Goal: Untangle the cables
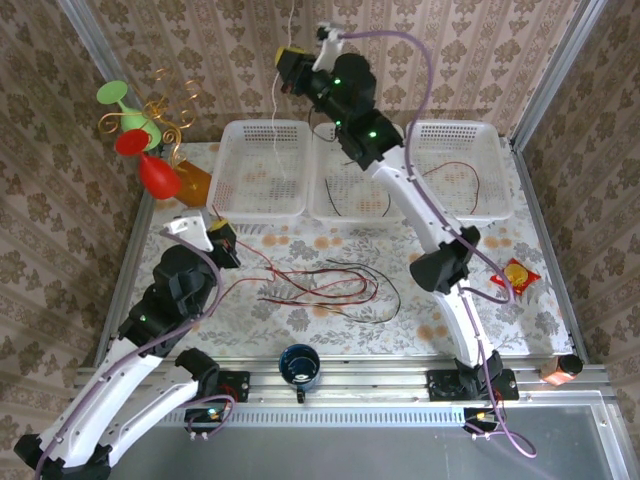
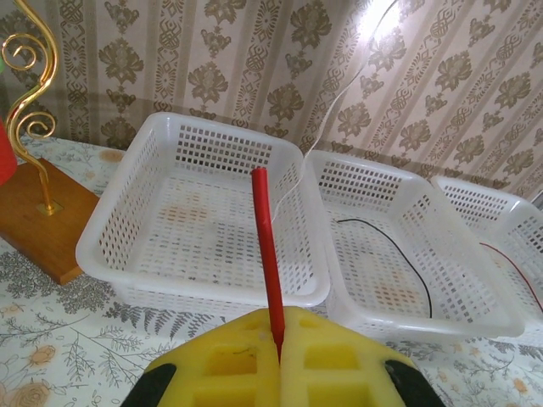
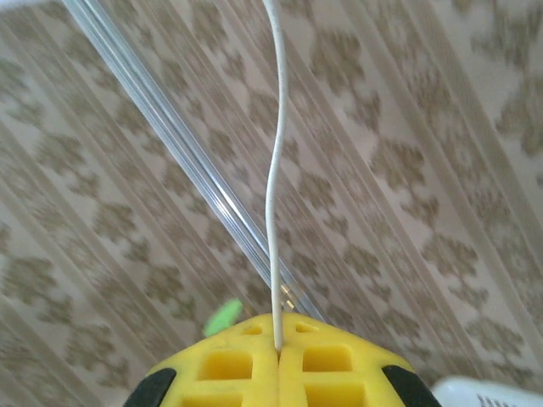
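Right tool (image 1: 288,58), upper centre: pinching white cable (image 1: 275,110) over basket (image 1: 240,165). Left tool (image 2: 280,360): pinching red cable (image 2: 268,254) end. Advice: lower white cable straight, coiling it inside basket.

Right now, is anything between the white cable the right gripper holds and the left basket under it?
Nothing visible stands between them. The white cable hangs freely from the shut right gripper down over the left basket, with no arm or other object crossing its drop.
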Controlling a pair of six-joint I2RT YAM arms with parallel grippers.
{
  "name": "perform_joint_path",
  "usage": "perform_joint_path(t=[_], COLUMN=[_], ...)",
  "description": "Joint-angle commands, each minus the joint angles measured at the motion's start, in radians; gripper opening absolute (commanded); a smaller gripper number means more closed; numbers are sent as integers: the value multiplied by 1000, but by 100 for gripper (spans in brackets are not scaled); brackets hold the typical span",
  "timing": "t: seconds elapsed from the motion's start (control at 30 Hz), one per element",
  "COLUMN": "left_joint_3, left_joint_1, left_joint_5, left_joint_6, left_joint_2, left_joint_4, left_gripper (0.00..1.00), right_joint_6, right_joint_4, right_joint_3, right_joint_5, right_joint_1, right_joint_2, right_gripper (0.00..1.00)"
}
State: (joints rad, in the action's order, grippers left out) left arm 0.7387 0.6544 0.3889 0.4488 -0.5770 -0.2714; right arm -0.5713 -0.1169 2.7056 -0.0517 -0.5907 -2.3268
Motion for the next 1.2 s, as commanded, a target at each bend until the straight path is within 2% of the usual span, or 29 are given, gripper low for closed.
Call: perform_joint_path(t=[0.0,0.23,0.57,0.67,0.8,0.93,1.1,1.17], left_joint_3=[-10,-12,-14,-15,-16,-19,-21,-18], left_joint_1=[6,8,12,14,15,16,17,17], left_joint_5=[7,4,-2,-4,-9,-8,-8,-9], left_joint_6=[28,36,56,58,61,64,62,61], left_joint_2=[18,29,33,33,34,34,29,23], left_joint_4=[-38,-57,-67,-71,-73,-69,-59,-55], left_gripper=[0,0,0,0,0,0,0,0], right_joint_6=[43,38,95,102,113,121,143,159], right_joint_4=[-87,-229,-359,-378,-401,-428,-479,-488], right_joint_3=[11,11,-24,-24,-23,-24,-24,-23], right_joint_5=[-23,-99,-79,-79,-79,-67,-75,-66], right_joint_1=[-12,-31,-50,-52,-53,-54,-54,-52], right_joint_2=[-134,-298,-332,-330,-325,-313,-285,-261], right_gripper=[0,0,0,5,3,10,40,49])
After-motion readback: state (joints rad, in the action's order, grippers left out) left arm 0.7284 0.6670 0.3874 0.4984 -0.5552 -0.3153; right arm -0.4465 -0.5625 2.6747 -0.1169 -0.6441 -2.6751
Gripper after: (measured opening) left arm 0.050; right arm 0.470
